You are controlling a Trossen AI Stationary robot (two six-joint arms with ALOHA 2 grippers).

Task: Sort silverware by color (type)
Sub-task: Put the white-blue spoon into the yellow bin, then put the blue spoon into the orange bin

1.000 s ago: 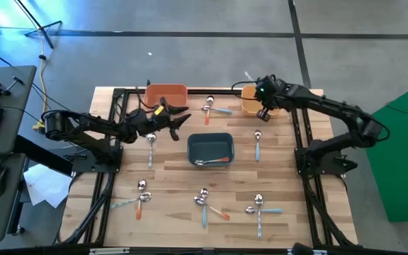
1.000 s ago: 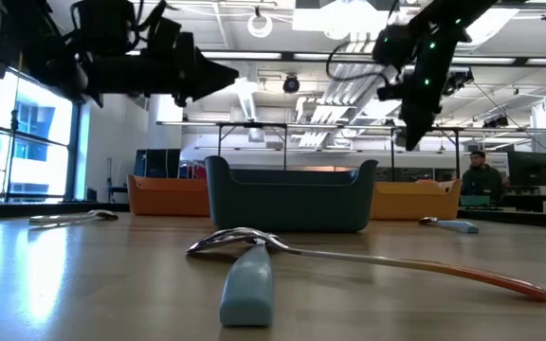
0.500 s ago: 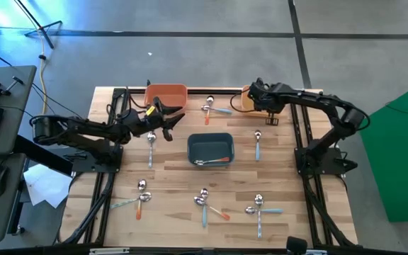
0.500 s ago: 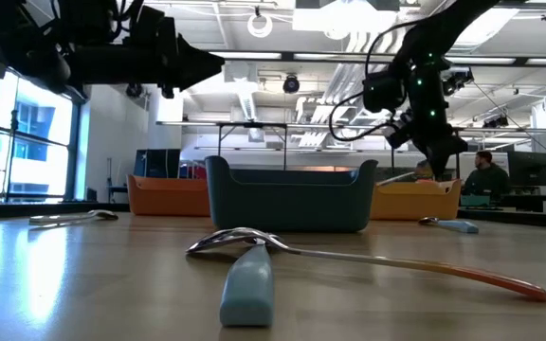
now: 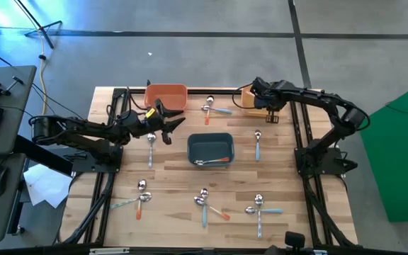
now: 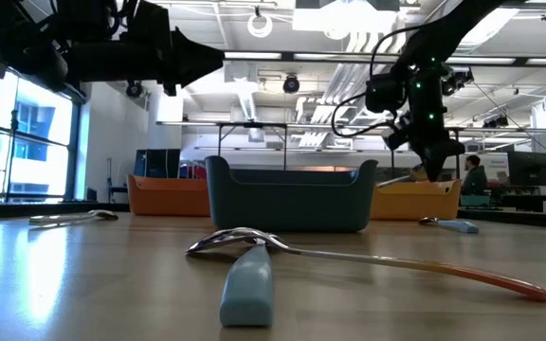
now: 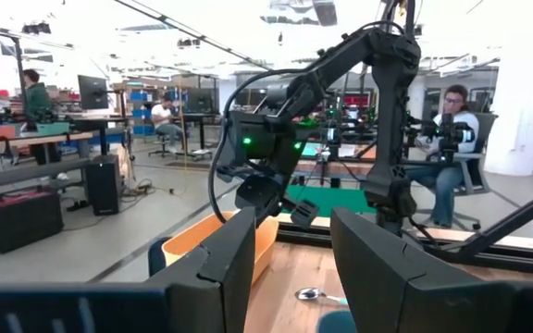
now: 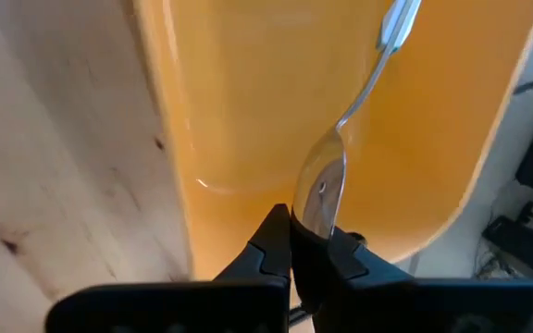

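My right gripper [image 5: 252,95] hangs over the yellow bin [image 5: 248,103] at the table's far right and is shut on a blue-handled spoon [image 8: 340,139]. The right wrist view shows the bin's inside [image 8: 248,92] behind that spoon. My left gripper [image 5: 168,122] is open and empty. It hovers near the orange bin [image 5: 166,95], above a spoon [image 5: 151,143] lying flat on the table. Other spoons lie flat on the wood: two crossed between the bins, one [image 5: 257,142] right of the dark blue bin [image 5: 210,147], and several along the near side. My right gripper pinches the blue-handled spoon by its bowl [image 8: 320,190] between the two fingers. It comes slanting down from the table's right. The handle [image 8: 391,28] runs on past the fingertips over the yellow bin's inside. Whether the spoon touches the bin, I cannot tell.
The dark blue bin holds an orange-handled spoon [image 5: 214,161]. In the low view a blue-handled spoon [image 6: 247,284] and an orange-handled one [image 6: 500,279] lie crossed at the near edge. Black frame rails [image 5: 299,142] run along both table sides. People sit in the room beyond.
My right gripper has moved down over the yellow bin, tipping the held spoon from pointing up to pointing into the bin. My left gripper has drawn back a little toward the table's left, still open.
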